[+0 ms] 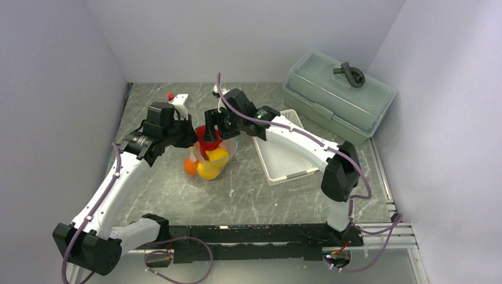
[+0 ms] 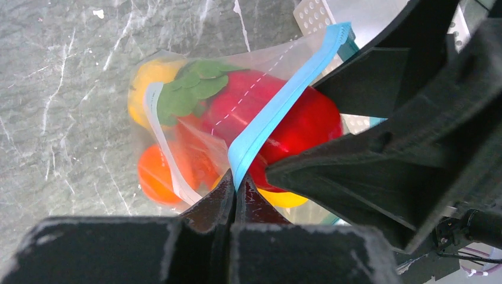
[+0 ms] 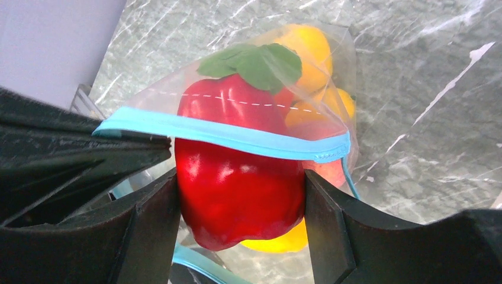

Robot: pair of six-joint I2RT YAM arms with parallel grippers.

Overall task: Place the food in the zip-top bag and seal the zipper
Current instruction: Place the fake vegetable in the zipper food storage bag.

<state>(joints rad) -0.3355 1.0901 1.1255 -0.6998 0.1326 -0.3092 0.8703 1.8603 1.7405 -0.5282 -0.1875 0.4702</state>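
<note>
My left hand (image 2: pixel 235 190) is pinched shut on one end of the zipper (image 2: pixel 284 100), and its fingers hide the strip's tip. My right hand (image 3: pixel 240 236) grips the pepper (image 3: pixel 237 177) by its sides. In the left wrist view its black bulk blocks much of what is right of the bag (image 2: pixel 260 65).

The pepper sits halfway through the bag's mouth, top behind the plastic and lower part outside. From above, both hands cover the mouth, so how wide it gapes is hard to make out.

Deeper in the bag, green leaves (image 2: pixel 192 89), a lemon (image 2: pixel 145 77) and an orange (image 2: pixel 155 174) show through the film. What the leaves belong to I cannot tell. A white label (image 2: pixel 163 142) runs down the bag's side.

Just right of the bag a white basket (image 1: pixel 284 157) lies on the grey marbled bench (image 1: pixel 266 201), partly under my right arm. Farther right of the bag is a pale green lidded box (image 1: pixel 337 97).

The bag is clear and floppy, the zipper teal and flat, the pepper glossy red.
</note>
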